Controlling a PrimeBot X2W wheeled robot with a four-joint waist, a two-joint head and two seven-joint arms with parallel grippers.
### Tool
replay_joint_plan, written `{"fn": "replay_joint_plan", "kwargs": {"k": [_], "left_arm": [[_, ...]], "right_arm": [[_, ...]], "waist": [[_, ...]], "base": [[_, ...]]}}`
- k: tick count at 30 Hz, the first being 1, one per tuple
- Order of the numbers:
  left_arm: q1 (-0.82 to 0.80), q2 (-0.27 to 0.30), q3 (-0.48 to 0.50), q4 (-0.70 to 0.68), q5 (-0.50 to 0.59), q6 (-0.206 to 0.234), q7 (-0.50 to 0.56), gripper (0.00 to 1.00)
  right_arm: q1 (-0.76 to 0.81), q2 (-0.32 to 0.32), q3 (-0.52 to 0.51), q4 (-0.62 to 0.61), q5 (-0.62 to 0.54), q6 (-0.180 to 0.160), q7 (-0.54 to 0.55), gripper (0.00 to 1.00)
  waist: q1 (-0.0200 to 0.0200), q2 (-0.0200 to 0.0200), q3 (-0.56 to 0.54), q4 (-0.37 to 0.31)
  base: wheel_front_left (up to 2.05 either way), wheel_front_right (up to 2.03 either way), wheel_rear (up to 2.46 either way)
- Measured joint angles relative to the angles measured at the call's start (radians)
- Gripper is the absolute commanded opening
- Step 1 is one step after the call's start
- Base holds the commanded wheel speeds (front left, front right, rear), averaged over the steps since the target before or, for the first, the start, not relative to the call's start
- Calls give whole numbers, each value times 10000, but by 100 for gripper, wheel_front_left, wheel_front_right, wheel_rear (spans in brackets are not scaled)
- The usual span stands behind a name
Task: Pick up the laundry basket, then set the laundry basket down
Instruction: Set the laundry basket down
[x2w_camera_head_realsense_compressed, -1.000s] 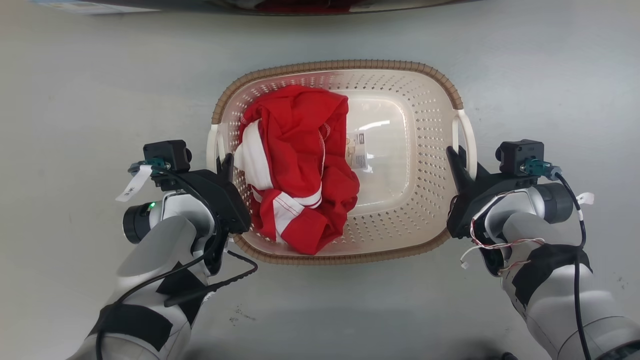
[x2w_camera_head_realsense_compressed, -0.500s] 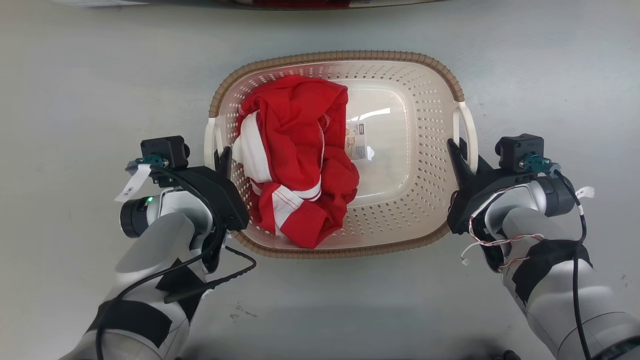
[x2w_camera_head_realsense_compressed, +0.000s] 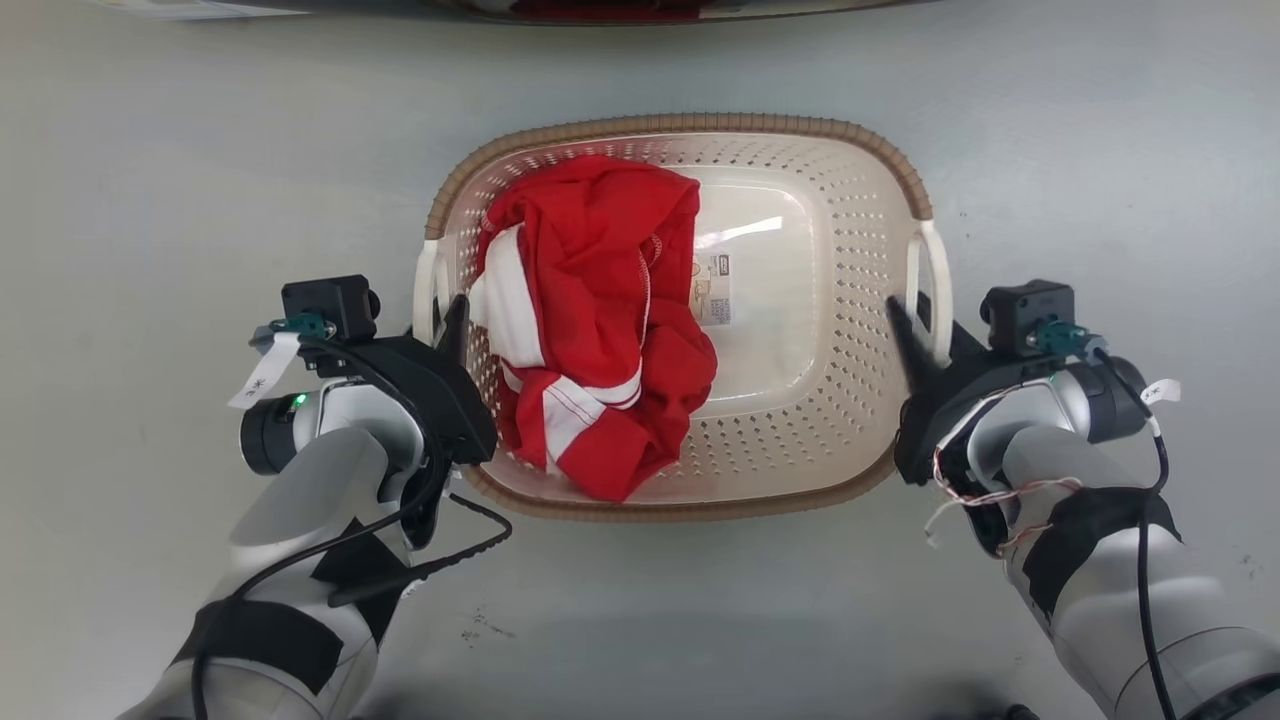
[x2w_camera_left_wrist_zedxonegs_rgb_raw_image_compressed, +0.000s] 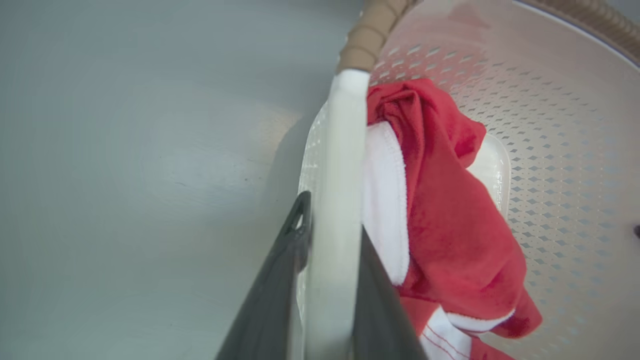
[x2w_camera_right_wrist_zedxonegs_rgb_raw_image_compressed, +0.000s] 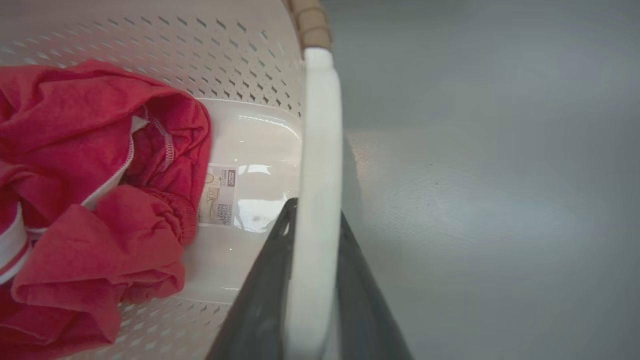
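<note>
The laundry basket (x2w_camera_head_realsense_compressed: 680, 125) is cream-white, perforated and brown-rimmed, and sits in the middle of the head view on a grey floor. Inside it, on the left half, lies a crumpled red and white garment (x2w_camera_head_realsense_compressed: 600, 320), with a label (x2w_camera_head_realsense_compressed: 715, 290) on the smooth bottom. My left gripper (x2w_camera_head_realsense_compressed: 440, 315) is opening around the left white loop handle (x2w_camera_head_realsense_compressed: 425, 275). My right gripper (x2w_camera_head_realsense_compressed: 912, 310) is opening around the right handle (x2w_camera_head_realsense_compressed: 940, 270). In the left wrist view, my left gripper (x2w_camera_left_wrist_zedxonegs_rgb_raw_image_compressed: 331, 220) is letting go of the white handle (x2w_camera_left_wrist_zedxonegs_rgb_raw_image_compressed: 345, 125) between both dark fingers. In the right wrist view, my right gripper (x2w_camera_right_wrist_zedxonegs_rgb_raw_image_compressed: 316, 212) is letting go of its handle (x2w_camera_right_wrist_zedxonegs_rgb_raw_image_compressed: 320, 125) too.
Bare grey floor (x2w_camera_head_realsense_compressed: 150, 180) surrounds the basket on all sides. Along the top edge of the head view runs the dark rim of another object (x2w_camera_head_realsense_compressed: 640, 8) with something red in it.
Both grippers are opening around the handles. Basket and arms drifted slightly up the picture, then back down a little, and the whole view shifted with them.
</note>
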Motion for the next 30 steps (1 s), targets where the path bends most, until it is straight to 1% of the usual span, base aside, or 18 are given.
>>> {"fn": "replay_joint_plan", "kwargs": {"k": [1,10,17,20,23,30], "left_arm": [[-34,12,-15,0,0,-4,-31,100],[-118,10,-58,25,0,-167,-33,100],[77,10,-236,115,2,-176,-33,100],[293,12,-353,219,48,-178,-33,100],[516,13,-589,278,318,-196,-33,100],[931,44,-951,351,545,-249,-33,100]], "right_arm": [[11,4,65,13,-33,27,0,100],[17,10,151,109,-73,88,0,100],[81,15,151,186,-67,138,0,100],[282,25,148,247,-56,165,-2,100],[521,35,127,295,-40,165,-2,100],[925,86,10,249,94,178,-2,100]], "waist": [[0,0,-10,5],[0,0,-197,47],[1,0,-511,61],[0,0,-751,49],[0,0,-1047,30],[0,0,-1913,-43]], "base": [[0,0,0],[0,0,0],[0,0,0],[0,0,0],[0,0,0],[0,0,0]]}}
